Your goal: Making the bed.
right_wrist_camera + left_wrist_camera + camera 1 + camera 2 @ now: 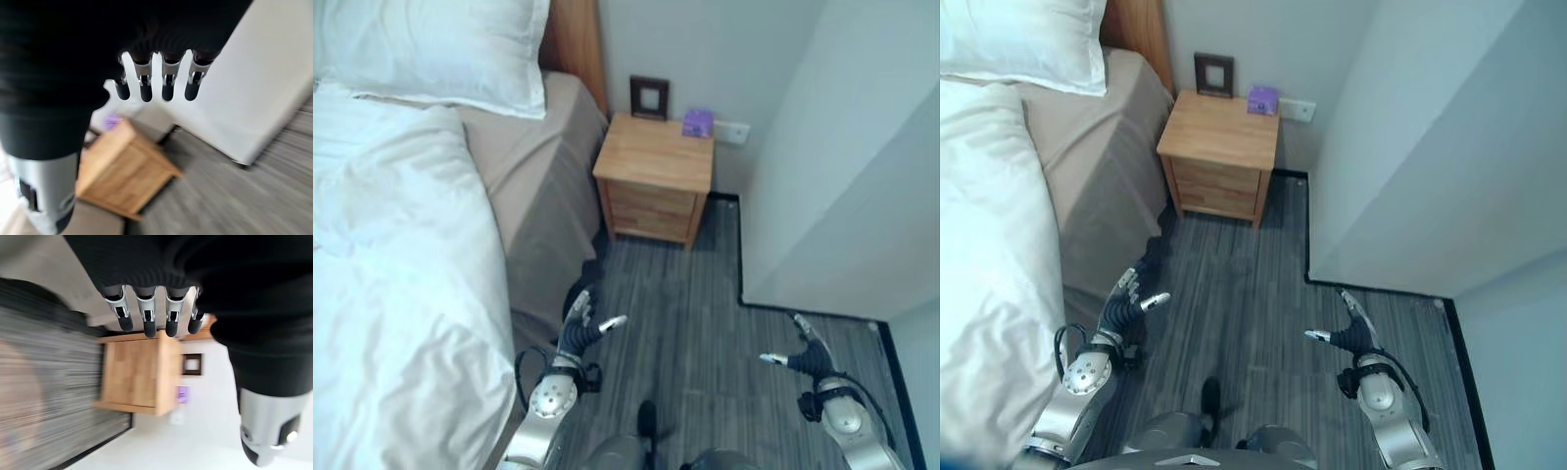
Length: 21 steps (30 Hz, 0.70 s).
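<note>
White duvet (401, 294) and pillow (431, 49) run past the picture's edges; small purple item (697, 122) on the nightstand (656, 171) is too small to identify. Striped floor (44, 382) smears into streaks in the left wrist view.

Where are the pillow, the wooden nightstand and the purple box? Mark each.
pillow (431, 49), left eye view, middle of its white case.
wooden nightstand (656, 152), left eye view, bare top.
purple box (697, 122), left eye view, its top face.

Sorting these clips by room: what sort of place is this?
Most likely a bedroom: a bed with a white duvet and pillow, and a wooden nightstand beside it against the wall.
</note>
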Available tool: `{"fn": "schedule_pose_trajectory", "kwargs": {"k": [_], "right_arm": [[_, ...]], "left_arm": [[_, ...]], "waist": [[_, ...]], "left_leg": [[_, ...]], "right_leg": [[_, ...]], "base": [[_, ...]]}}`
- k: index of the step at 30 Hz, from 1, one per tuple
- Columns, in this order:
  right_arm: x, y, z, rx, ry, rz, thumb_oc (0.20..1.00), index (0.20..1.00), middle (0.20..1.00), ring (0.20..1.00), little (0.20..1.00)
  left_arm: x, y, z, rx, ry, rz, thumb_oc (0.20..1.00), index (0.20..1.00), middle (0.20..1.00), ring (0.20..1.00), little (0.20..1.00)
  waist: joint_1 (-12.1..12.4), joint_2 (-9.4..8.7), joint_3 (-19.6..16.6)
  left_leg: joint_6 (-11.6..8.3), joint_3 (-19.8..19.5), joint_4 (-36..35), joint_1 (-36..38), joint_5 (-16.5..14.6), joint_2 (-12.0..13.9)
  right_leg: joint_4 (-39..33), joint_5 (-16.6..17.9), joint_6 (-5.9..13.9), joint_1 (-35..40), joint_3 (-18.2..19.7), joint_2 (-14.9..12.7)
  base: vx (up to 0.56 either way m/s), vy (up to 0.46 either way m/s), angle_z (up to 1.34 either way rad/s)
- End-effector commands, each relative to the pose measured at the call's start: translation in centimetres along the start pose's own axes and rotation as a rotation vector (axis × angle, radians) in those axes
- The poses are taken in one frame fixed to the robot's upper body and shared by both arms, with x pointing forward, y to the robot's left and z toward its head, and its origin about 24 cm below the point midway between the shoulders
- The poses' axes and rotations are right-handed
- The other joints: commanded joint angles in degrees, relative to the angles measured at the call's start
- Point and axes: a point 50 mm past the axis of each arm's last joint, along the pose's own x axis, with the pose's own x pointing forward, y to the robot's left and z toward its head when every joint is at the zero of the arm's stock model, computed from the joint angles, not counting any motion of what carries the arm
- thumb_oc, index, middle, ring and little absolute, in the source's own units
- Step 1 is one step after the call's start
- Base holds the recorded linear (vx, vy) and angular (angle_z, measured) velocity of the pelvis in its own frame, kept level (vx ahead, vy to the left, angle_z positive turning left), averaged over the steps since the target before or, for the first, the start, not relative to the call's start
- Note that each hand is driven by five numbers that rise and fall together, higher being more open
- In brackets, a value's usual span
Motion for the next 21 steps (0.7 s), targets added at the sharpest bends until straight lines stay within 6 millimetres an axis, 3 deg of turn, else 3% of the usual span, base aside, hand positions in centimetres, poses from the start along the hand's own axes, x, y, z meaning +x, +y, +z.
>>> {"fn": "schedule_pose_trajectory", "kwargs": {"k": [1,2,3,4,5,6,7,8,9,10,12,14,16,17,19,21], "right_arm": [[1.2,-0.4,2.6,-0.017,-0.144,-0.005,1.000,1.000,1.000,1.000,1.000],[1.2,-0.4,2.6,-0.017,-0.145,-0.005,1.000,1.000,1.000,1.000,1.000],[1.3,-0.3,3.7,-0.001,-0.192,0.011,1.000,1.000,1.000,1.000,1.000],[1.3,-0.3,4.1,0.008,-0.215,0.017,1.000,1.000,1.000,1.000,1.000],[1.3,-0.3,4.4,0.017,-0.229,0.019,1.000,1.000,1.000,1.000,1.000],[1.3,-0.4,4.6,0.022,-0.239,0.018,1.000,1.000,1.000,1.000,1.000],[1.3,-0.4,4.6,0.022,-0.239,0.018,1.000,1.000,1.000,1.000,1.000],[1.6,-0.5,5.0,0.013,-0.254,0.015,1.000,1.000,1.000,1.000,1.000],[1.7,-0.5,5.2,0.005,-0.263,0.011,1.000,1.000,1.000,1.000,1.000],[1.8,-0.5,5.2,0.005,-0.265,0.011,1.000,1.000,1.000,1.000,1.000],[2.1,-0.3,6.1,-0.003,-0.299,0.021,1.000,1.000,1.000,1.000,1.000],[2.4,0.1,6.5,-0.004,-0.315,0.036,1.000,1.000,1.000,1.000,1.000],[3.0,0.5,7.1,-0.014,-0.335,0.067,1.000,1.000,1.000,1.000,1.000],[3.0,0.5,7.2,-0.014,-0.336,0.067,1.000,1.000,1.000,1.000,1.000],[3.5,0.1,7.5,-0.038,-0.352,0.062,1.000,1.000,1.000,1.000,1.000],[4.1,-0.7,8.0,-0.057,-0.365,0.042,1.000,1.000,1.000,1.000,1.000]], "left_arm": [[-0.7,1.9,0.7,0.084,-0.052,0.047,1.000,1.000,1.000,1.000,1.000],[-0.7,1.9,0.7,0.084,-0.052,0.048,1.000,1.000,1.000,1.000,1.000],[-0.8,2.1,0.6,0.073,-0.049,0.056,1.000,1.000,1.000,1.000,1.000],[-0.9,2.3,0.3,0.068,-0.040,0.066,1.000,1.000,1.000,1.000,1.000],[-1.0,2.4,0.0,0.064,-0.027,0.073,1.000,1.000,1.000,1.000,1.000],[-1.0,2.5,-0.3,0.057,-0.013,0.081,1.000,1.000,1.000,1.000,1.000],[-1.0,2.6,-0.3,0.057,-0.013,0.081,1.000,1.000,1.000,1.000,1.000],[-0.8,2.9,-0.3,0.058,-0.012,0.097,1.000,1.000,1.000,1.000,1.000],[-0.5,3.1,-0.3,0.054,-0.014,0.110,1.000,1.000,1.000,1.000,1.000],[-0.5,3.1,-0.3,0.054,-0.015,0.110,1.000,1.000,1.000,1.000,1.000],[-0.6,4.2,-0.2,0.061,-0.020,0.163,1.000,1.000,1.000,1.000,1.000],[-1.0,4.7,-0.5,0.048,-0.013,0.194,1.000,1.000,1.000,1.000,1.000],[-2.2,6.3,-1.4,-0.036,0.022,0.306,1.000,1.000,1.000,1.000,1.000],[-2.2,6.3,-1.4,-0.036,0.021,0.307,1.000,1.000,1.000,1.000,1.000],[-2.1,6.8,-0.9,-0.064,-0.008,0.334,1.000,1.000,1.000,1.000,1.000],[-1.8,7.0,-0.6,-0.091,-0.019,0.353,1.000,1.000,1.000,1.000,1.000]], "waist": [[1.5,0.52,0.1],[1.4,0.64,0.1],[1.0,0.71,0.7],[0.4,0.51,0.7],[0.0,0.38,0.5],[-0.7,0.23,0.5],[-0.8,0.25,0.5],[-1.5,0.25,0.2],[-1.7,0.28,-0.1],[-1.9,0.21,-0.1],[-1.6,0.02,-0.6],[-1.4,0.09,-1.1],[0.4,0.78,-1.0],[0.2,0.63,-1.0],[1.5,1.43,0.5],[2.8,1.73,2.4]], "left_leg": [[-7.58,4.1,-1.2,-0.2,-1.1,3.8],[-7.63,4.0,-1.2,-0.4,-0.9,4.0],[-8.31,0.8,-1.2,0.7,-1.5,3.9],[-8.72,-1.3,-1.2,0.8,-1.9,3.6],[-9.15,-2.8,-1.2,0.8,-2.1,3.5],[-9.44,-4.8,-1.2,1.1,-2.5,3.2],[-9.46,-4.8,-1.2,1.0,-2.3,3.3],[-10.43,-8.8,-1.2,1.6,-3.1,2.9],[-10.95,-11.1,-1.2,1.8,-3.2,3.0],[-10.99,-11.3,-1.2,1.5,-3.0,2.9],[-11.86,-14.4,-1.2,2.5,-4.2,3.6],[-11.90,-14.4,-1.2,3.0,-4.5,4.0],[-13.47,-13.0,6.0,2.1,-6.0,4.6],[-13.47,-13.1,6.2,1.7,-5.9,4.4],[-15.84,-12.3,14.6,-3.2,-2.8,3.4],[-16.63,-8.6,22.6,-9.1,1.0,2.9]], "right_leg": [[-18.3,14.9,0.14,2.0,1.5,-4.4],[-18.5,15.1,0.04,2.0,1.3,-4.3],[-25.3,12.0,-1.06,0.8,3.3,-2.3],[-32.8,11.0,-1.55,0.2,6.4,-0.3],[-38.8,11.6,-1.54,1.1,7.8,0.5],[-44.0,11.5,-1.92,1.3,11.8,1.7],[-44.5,11.9,-1.93,1.5,11.7,1.7],[-50.3,13.4,-1.83,0.9,17.9,3.0],[-52.5,14.5,-1.75,0.3,20.2,3.2],[-52.7,14.8,-1.73,0.3,20.1,3.0],[-54.4,16.7,-1.54,1.2,15.7,0.9],[-54.9,16.9,-1.83,2.2,15.2,0.5],[-55.5,16.0,-3.16,6.5,13.2,0.1],[-55.6,16.2,-3.11,6.3,13.2,-0.1],[-56.2,15.2,-4.14,8.9,10.2,-0.9],[-56.7,14.3,-5.35,10.8,7.2,-2.0]], "base": [[0.20,-0.007,1.23],[0.31,-0.073,1.14],[0.31,-0.119,1.04],[0.42,-0.141,1.42],[0.34,-0.127,1.37],[0.21,-0.065,1.36],[0.36,-0.128,1.40],[0.36,-0.161,1.35],[0.36,-0.163,1.50],[0.28,-0.238,1.37],[0.27,-0.265,2.13],[0.23,-0.186,1.33],[0.25,-0.225,0.53],[0.05,-0.126,-0.04],[0.01,-0.122,0.06],[-0.01,-0.232,0.87]]}}
